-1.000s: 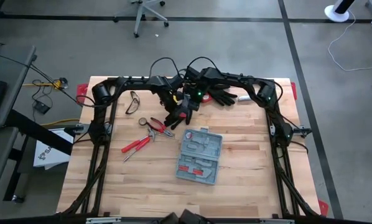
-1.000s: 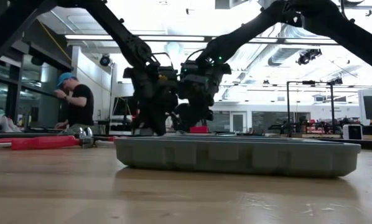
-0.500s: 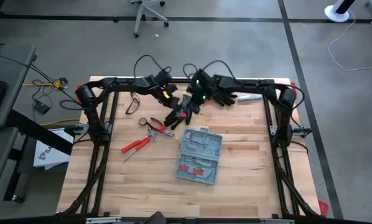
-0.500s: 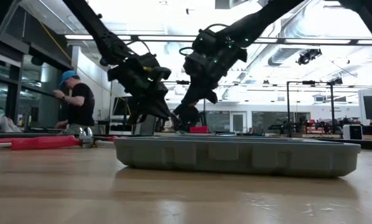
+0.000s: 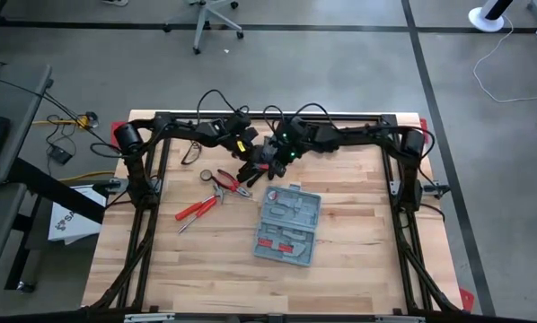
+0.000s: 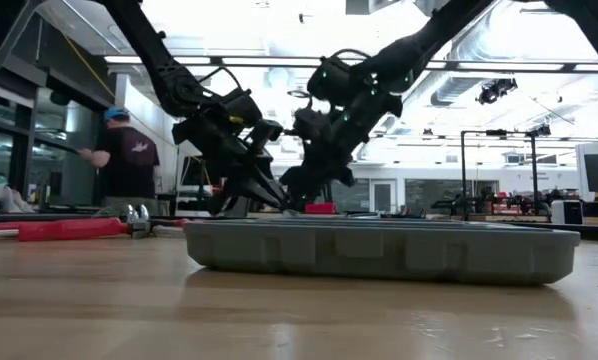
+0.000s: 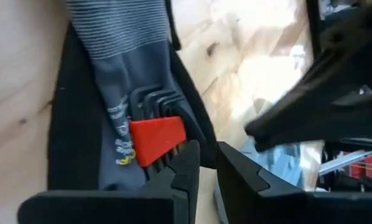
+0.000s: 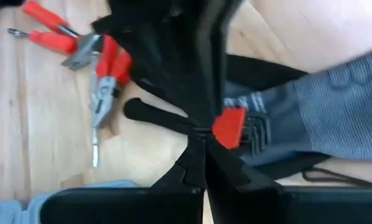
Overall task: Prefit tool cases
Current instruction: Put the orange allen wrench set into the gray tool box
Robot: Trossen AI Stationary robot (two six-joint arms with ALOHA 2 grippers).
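Note:
The grey-blue tool case lies open on the table, flat on its back, with red-handled tools in its moulded tray; the low view shows its side wall. Just beyond its far left corner a black-and-grey glove lies on the wood with a red hex-key holder on top of it. My left gripper slants down at the glove, its fingers a narrow gap apart most likely with something between them. From the other side my right gripper slants down, shut, its tips beside the holder. My left gripper has one fingertip at the near corner of the red holder, slanting down from the table's left; I cannot tell whether it touches. My right gripper's shut tips stand at the holder's edge, slanting down from the right; touching or not, I cannot tell.
Red-handled pliers and another red-handled tool lie left of the case. A pair of glasses lies at the far left. A person stands in the room beyond the table. Bare wood lies near and right of the case.
Both grippers have tipped from pointing steeply down to slanting toward each other, and their tips have stayed together at the glove behind the case. The right gripper has hardly shifted across the table. The case has stayed where it was.

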